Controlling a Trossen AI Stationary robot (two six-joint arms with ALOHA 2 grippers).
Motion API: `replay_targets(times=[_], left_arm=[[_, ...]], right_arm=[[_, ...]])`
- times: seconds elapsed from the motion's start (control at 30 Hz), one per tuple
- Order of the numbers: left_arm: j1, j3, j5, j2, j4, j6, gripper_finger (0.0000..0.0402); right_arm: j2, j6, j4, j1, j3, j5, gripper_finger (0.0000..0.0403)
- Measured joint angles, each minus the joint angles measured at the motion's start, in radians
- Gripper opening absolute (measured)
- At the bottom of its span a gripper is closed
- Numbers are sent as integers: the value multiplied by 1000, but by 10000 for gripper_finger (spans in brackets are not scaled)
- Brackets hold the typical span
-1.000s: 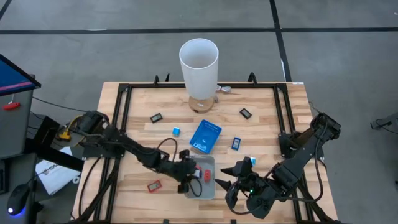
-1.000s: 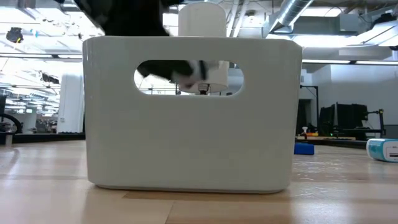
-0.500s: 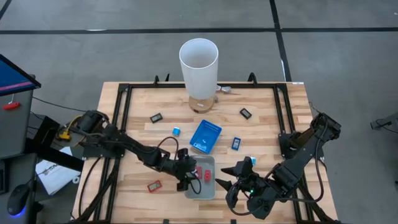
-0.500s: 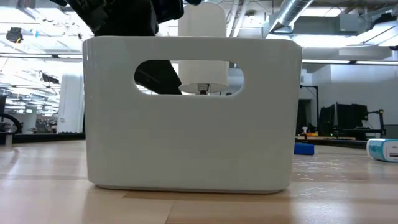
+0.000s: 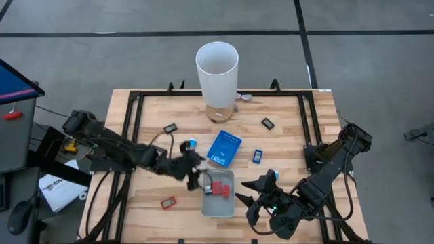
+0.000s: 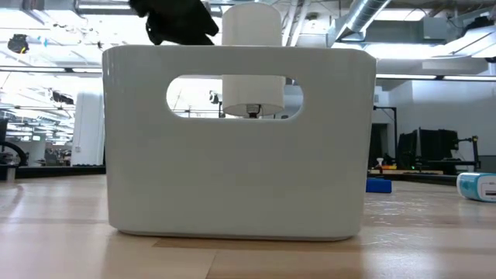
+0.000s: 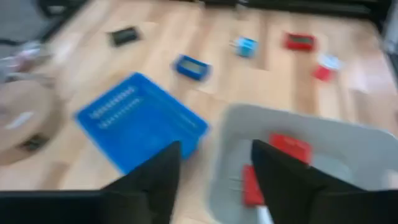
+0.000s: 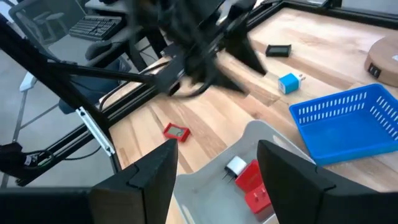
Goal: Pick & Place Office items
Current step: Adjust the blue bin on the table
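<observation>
The left gripper hangs over the left rim of the pale grey tray, between that tray and the blue tray; in its own wrist view the two dark fingers stand apart with bare space between them and nothing held. The right gripper waits near the table's front edge, just right of the grey tray, its fingers spread wide and empty. Inside the grey tray lie two red pieces and a small white one. The rest of the office items are scattered on the wooden table: a red block near the front left, a black block toward the back left, a small light-blue piece just left of the blue tray, a dark blue block to that tray's right, a black block farther back, and a blue-and-white piece close to the right arm. A tall white cylinder stands at the back edge. The widest open wood is at the far left and the back right. In the low view the grey tray's wall fills most of the picture and hides the pieces inside it; the left wrist view is blurred, so small details there are hard to read.
</observation>
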Motion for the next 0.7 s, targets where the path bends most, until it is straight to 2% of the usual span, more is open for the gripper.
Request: replay_targets(times=[0.07, 0.17, 0.2, 0.33, 0.5, 0.6, 0.7], left_arm=[[63, -9, 40, -11, 0, -15, 126], [171, -17, 194, 15, -5, -9, 34], [202, -17, 220, 32, -5, 4, 18], [319, -17, 250, 99, -27, 35, 3], [459, -19, 388, 174, -48, 1, 1], [496, -17, 497, 207, -14, 0, 1], [501, -17, 522, 227, -14, -22, 0]], right_arm=[[0, -1, -2, 0, 0, 13, 214], [0, -1, -2, 0, 0, 18, 214], [0, -1, -2, 0, 0, 19, 214], [0, 6, 6, -1, 0, 19, 214], [0, 6, 36, -1, 0, 25, 214], [0, 6, 40, 5, 0, 42, 214], [0, 6, 39, 7, 0, 52, 214]])
